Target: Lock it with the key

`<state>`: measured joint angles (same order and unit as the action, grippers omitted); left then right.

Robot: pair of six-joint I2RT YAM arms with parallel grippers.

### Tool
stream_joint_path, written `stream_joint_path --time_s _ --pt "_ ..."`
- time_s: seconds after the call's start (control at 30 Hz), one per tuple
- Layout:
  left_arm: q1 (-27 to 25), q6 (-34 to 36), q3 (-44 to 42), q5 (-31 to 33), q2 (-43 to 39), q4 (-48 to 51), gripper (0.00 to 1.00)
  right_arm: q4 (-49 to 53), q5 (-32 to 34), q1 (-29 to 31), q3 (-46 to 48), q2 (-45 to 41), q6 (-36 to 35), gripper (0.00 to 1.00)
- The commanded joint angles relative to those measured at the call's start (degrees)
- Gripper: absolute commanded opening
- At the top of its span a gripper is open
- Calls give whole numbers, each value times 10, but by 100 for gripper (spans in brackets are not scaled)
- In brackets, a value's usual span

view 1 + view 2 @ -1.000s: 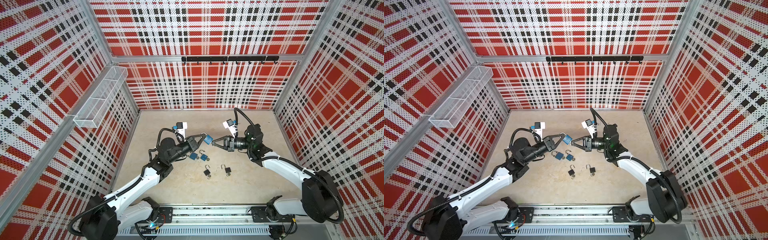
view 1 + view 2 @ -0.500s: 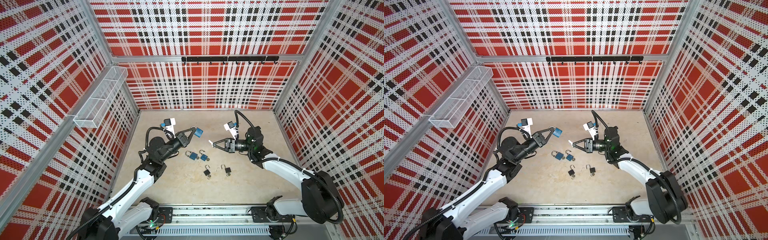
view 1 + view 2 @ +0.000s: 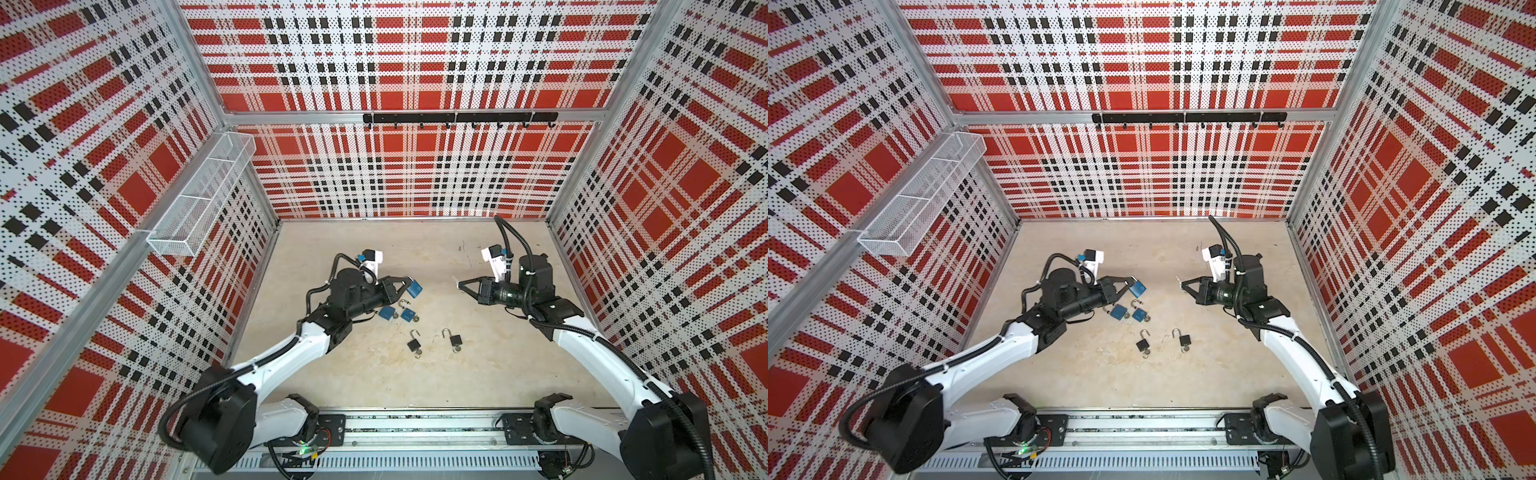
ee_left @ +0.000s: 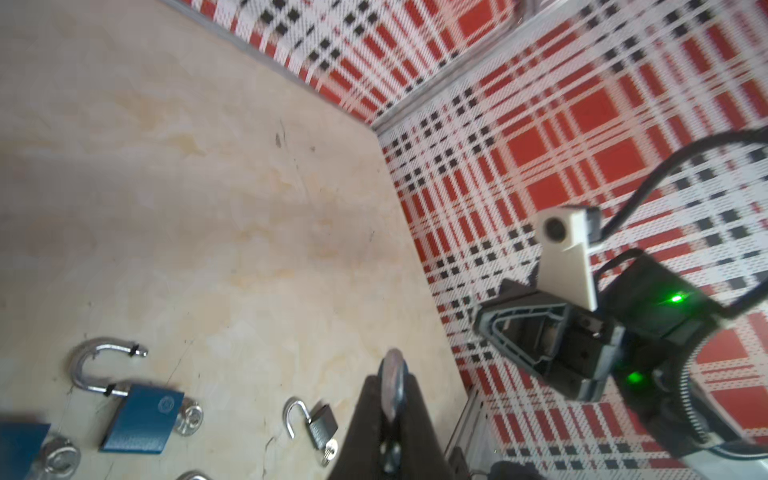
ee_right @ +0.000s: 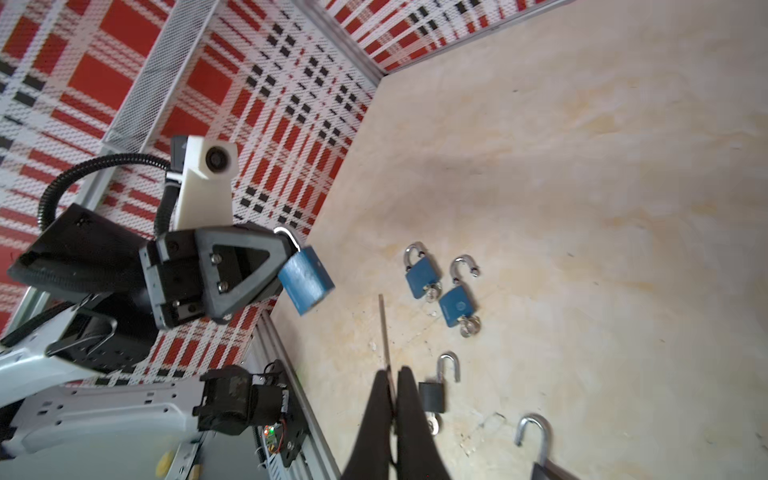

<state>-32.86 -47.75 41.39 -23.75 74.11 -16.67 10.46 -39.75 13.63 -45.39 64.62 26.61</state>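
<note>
Right wrist view, key [image 5: 384, 328]: thin flat steel blade, stiff, light, slippery; my right gripper [image 5: 392, 376] pinches one end, jaws pressed together.
Blue padlock [image 3: 414, 288]: dense, hard, smooth-painted; hangs above the table [image 3: 374, 249], my left gripper [image 3: 404, 283] clamped on its chrome shackle [image 5: 289, 235].
Hold: I judge the body may swing; its flat sides would steady it.
</note>
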Motion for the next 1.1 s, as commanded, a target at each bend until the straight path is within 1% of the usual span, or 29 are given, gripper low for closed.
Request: stream_joint_path --time_s 0.0,0.1,0.17,0.37,0.53,0.8,1.07 --pt "-36 50 72 6 54 26 0 62 37 -36 10 -27 -37 0" --pt "-57 64 122 11 120 51 0 77 40 -64 19 -40 -41 0" --pt "-66 66 154 0 167 59 0 80 32 -76 22 -44 -45 0" --pt "-90 74 260 -24 295 103 0 83 41 -83 41 -52 -51 0" --pt "-90 75 334 -24 382 138 0 64 31 -90 57 -45 -46 0" --pt "-86 75 423 -21 481 180 0 52 33 -99 51 -12 -53 0" --pt "-76 63 455 -7 530 184 0 31 20 -99 46 21 -59 0"
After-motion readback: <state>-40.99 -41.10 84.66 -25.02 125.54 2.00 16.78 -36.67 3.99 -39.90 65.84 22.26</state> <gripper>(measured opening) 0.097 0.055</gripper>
